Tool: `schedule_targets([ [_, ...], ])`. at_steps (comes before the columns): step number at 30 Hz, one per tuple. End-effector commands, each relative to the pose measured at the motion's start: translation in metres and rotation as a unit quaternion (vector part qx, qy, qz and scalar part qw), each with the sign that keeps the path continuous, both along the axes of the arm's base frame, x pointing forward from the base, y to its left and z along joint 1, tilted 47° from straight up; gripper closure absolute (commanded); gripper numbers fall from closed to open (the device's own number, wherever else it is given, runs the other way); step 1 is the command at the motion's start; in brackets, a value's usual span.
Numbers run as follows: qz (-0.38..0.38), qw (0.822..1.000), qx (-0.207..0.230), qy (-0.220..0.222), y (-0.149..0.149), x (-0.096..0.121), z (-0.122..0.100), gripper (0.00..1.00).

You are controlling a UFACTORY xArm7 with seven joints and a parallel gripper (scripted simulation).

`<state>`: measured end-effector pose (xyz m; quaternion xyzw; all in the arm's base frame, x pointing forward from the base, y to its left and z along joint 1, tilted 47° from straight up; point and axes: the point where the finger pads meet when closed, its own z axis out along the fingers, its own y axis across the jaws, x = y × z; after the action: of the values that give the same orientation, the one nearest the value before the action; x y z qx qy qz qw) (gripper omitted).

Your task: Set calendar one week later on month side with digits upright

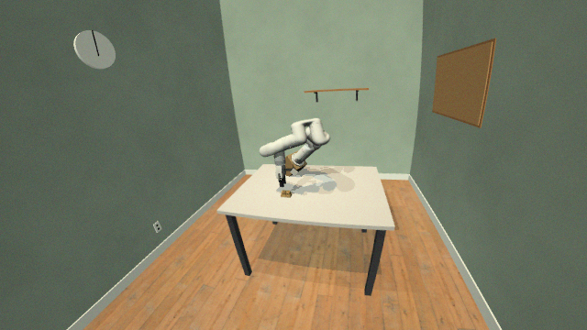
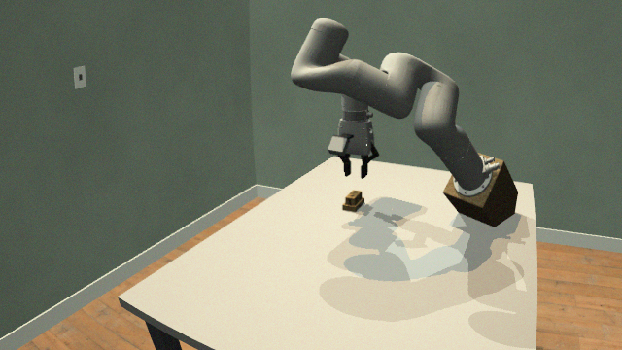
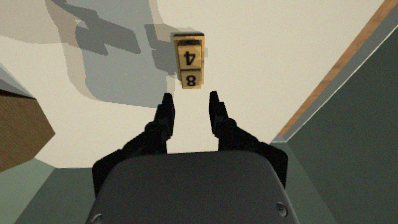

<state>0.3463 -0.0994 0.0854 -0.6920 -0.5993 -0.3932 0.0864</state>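
The small wooden calendar tray (image 1: 286, 196) (image 2: 350, 207) (image 3: 189, 37) lies flat on the table. Two wooden cubes stand in it side by side. In the wrist view the upper cube (image 3: 190, 56) has a 4 on its top face, and the lower cube (image 3: 191, 80) has an 8 on its top face; both appear upside down there. The front digits and the month's name cannot be read in any view. My gripper (image 1: 282, 184) (image 2: 356, 175) (image 3: 191, 101) is part open and empty, pointing down above the tray, with its fingertips clear of the cubes.
The white table (image 1: 339, 206) (image 2: 243, 272) carries the arm's wooden base block (image 2: 486, 199) (image 3: 22, 132) at its back. Shadows of the arm fall on the table beside the tray. A table edge shows at the right of the wrist view.
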Motion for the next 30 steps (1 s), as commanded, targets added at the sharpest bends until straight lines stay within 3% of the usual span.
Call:
schedule_targets([
  [1,-0.001,1.000,-0.001,-0.001,0.002,0.002,-0.003,0.53],
  [30,-0.001,1.000,-0.001,-0.001,0.022,0.017,-0.027,0.53],
])
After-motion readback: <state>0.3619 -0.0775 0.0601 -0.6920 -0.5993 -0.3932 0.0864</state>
